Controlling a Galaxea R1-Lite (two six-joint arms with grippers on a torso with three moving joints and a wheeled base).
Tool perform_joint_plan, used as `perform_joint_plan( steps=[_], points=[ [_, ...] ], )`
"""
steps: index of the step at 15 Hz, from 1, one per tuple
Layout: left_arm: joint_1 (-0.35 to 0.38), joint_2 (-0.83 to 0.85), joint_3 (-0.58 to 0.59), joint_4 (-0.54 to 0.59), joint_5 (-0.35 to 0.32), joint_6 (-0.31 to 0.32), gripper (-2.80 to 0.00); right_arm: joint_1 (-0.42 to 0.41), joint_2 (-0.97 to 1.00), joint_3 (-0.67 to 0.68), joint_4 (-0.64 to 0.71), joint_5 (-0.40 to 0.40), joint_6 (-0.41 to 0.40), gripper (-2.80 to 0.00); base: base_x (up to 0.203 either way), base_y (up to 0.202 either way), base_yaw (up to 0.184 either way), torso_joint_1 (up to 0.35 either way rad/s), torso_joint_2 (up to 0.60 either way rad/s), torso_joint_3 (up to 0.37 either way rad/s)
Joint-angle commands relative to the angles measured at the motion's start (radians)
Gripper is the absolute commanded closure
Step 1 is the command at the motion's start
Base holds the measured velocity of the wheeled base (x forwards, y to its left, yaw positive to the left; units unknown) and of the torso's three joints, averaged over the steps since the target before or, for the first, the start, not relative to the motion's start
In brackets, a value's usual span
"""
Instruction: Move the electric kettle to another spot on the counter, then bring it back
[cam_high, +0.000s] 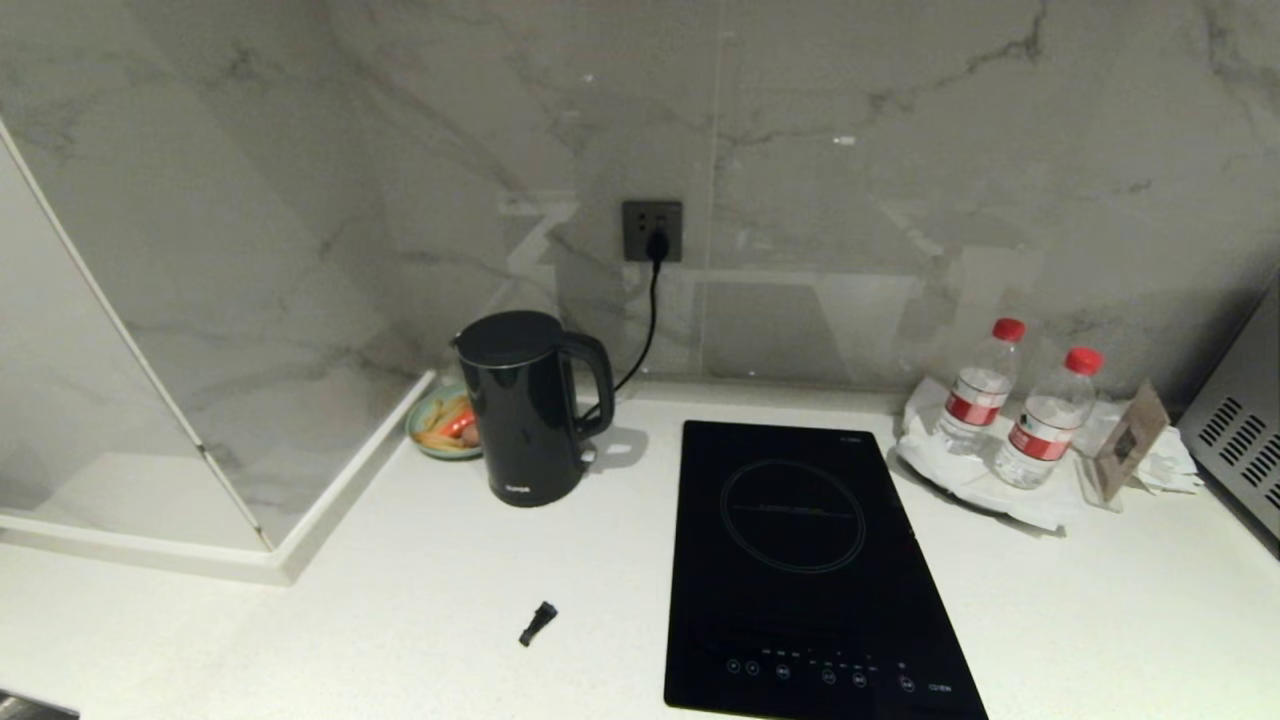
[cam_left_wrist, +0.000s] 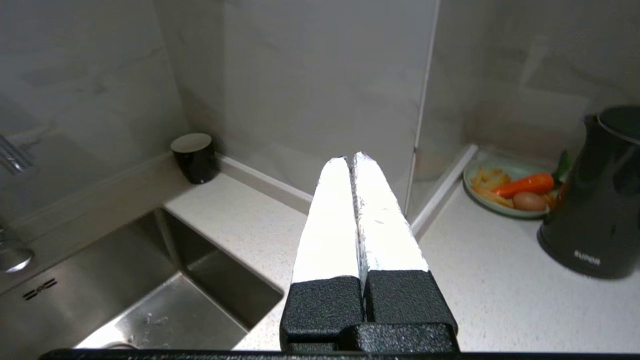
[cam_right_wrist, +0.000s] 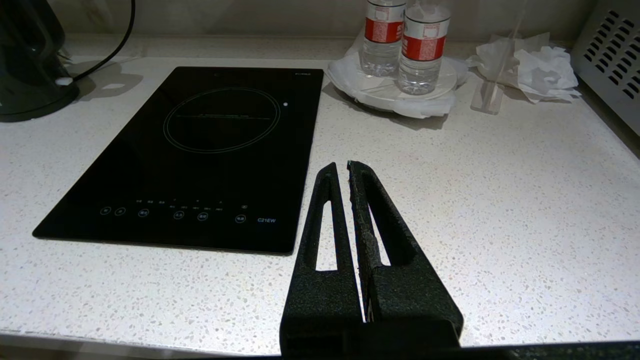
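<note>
While you are looking down from the head camera, neither arm is showing in that view.
Kettle: the black glossy jug-shaped electric kettle (cam_high: 528, 408) is standing upright at the back of the white speckled stone worktop (cam_high: 420, 590), its loop handle pointing towards the black glass induction hob (cam_high: 805, 560), which is lying well apart from it.
Behind the kettle: a pale green dish of carrot and other food (cam_high: 440, 420) is sitting just beside it, near the corner of the wall, and a black cord is running up to the dark wall socket (cam_high: 652, 230).
Left gripper: your left gripper (cam_left_wrist: 352, 162) is hovering over the worktop near the steel sink (cam_left_wrist: 150, 300), its foil-wrapped fingers (cam_left_wrist: 327, 220) pressing together and holding nothing; the kettle is sitting well apart from it.
Right gripper: your right gripper (cam_right_wrist: 345, 167) is hanging above the worktop just beside the hob's front corner, black fingers (cam_right_wrist: 375, 235) closed to a thin slit, empty.
Other things: two clear water bottles with red caps (cam_high: 1010, 410) are standing on a white plate beyond the hob, and a small black piece (cam_high: 537, 622) is lying on the worktop in front of the kettle.
</note>
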Motion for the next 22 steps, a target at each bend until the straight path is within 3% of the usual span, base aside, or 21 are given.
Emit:
perform_joint_plan(
  steps=[1,3,5,7,8,22],
  points=[
    [0.027,-0.105,0.072,0.004,-0.124,0.006,0.00,0.000,0.000,0.000,0.000,0.000,-0.001,0.00,0.000,0.000,0.000,0.000,0.00,0.000],
    [0.020,-0.231,0.179,0.057,-0.285,0.007,0.00,0.000,0.000,0.000,0.001,0.000,0.001,0.00,0.000,0.000,0.000,0.000,0.00,0.000],
    [0.017,-0.260,0.303,0.098,-0.366,-0.015,0.00,0.000,0.000,0.000,0.001,0.000,0.002,0.00,0.000,0.000,0.000,0.000,0.00,0.000],
    [0.017,-0.258,0.374,0.078,-0.510,-0.026,0.00,0.000,0.000,0.000,0.001,0.000,0.001,0.00,0.000,0.000,0.000,0.000,0.00,0.000],
    [0.016,-0.257,0.411,0.052,-0.530,-0.030,0.00,0.000,0.000,0.000,0.001,0.000,0.001,0.00,0.000,0.000,0.000,0.000,0.00,0.000],
    [0.016,-0.257,0.410,0.037,-0.544,-0.052,0.00,0.000,0.000,0.000,0.000,-0.001,0.008,0.00,0.000,0.000,0.000,0.000,0.00,0.000]
  ],
)
